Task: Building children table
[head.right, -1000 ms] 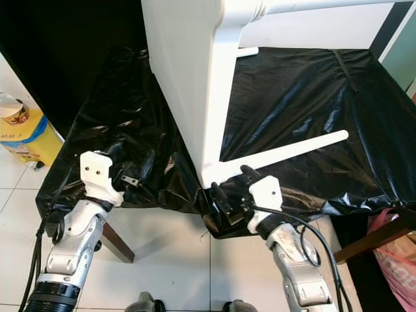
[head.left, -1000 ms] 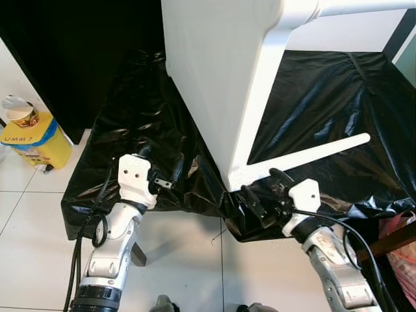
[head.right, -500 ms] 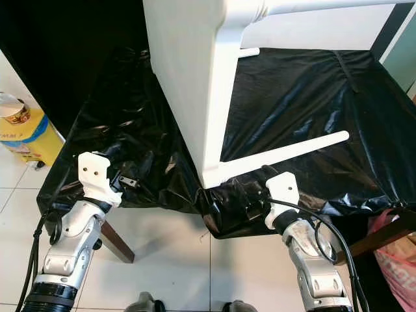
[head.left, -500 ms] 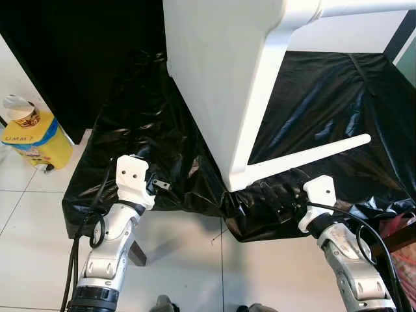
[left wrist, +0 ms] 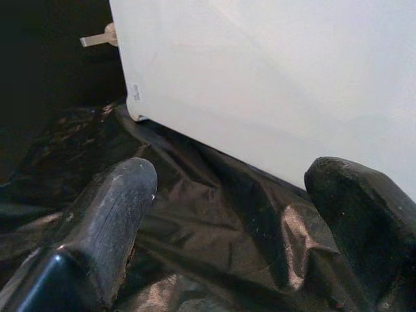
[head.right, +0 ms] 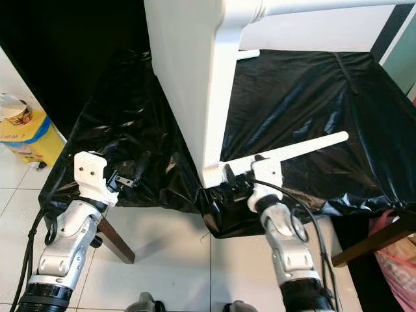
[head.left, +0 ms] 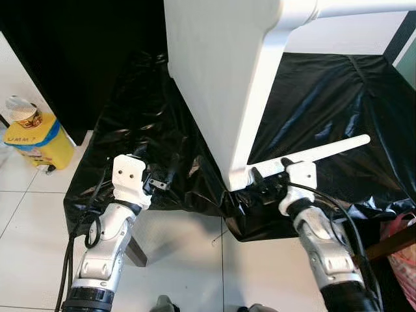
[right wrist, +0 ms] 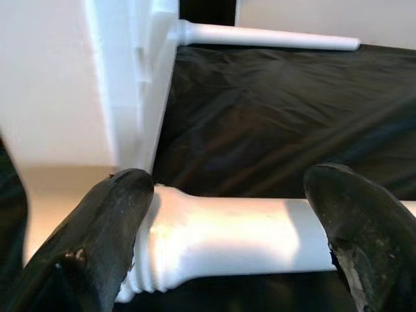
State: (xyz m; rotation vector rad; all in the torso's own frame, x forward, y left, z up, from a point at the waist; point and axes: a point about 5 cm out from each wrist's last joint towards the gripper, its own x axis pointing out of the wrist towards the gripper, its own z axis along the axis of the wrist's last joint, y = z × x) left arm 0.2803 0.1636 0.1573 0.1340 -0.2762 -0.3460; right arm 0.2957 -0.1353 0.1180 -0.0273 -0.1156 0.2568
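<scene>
The white tabletop [head.left: 221, 78] stands on edge on the black-covered surface [head.left: 325, 91]. The right end effector [right wrist: 227, 227] straddles the near leg [head.left: 312, 154] at its joint, fingers spread wide, nothing gripped (likely lining up to twist). The left end effector [left wrist: 227, 214] hovers open, empty.

We see a plain white wooden tabletop [head.left: 221, 71] and white turned leg [head.left: 312, 153] on a glossy black plastic sheet [head.left: 325, 97], beside a yellow, blue-banded tub [head.left: 36, 140] on white floor tiles [head.left: 26, 214].

Black plastic sheet [head.left: 325, 97] covers low surface; white table top [head.left: 214, 78] stands on edge on it
</scene>
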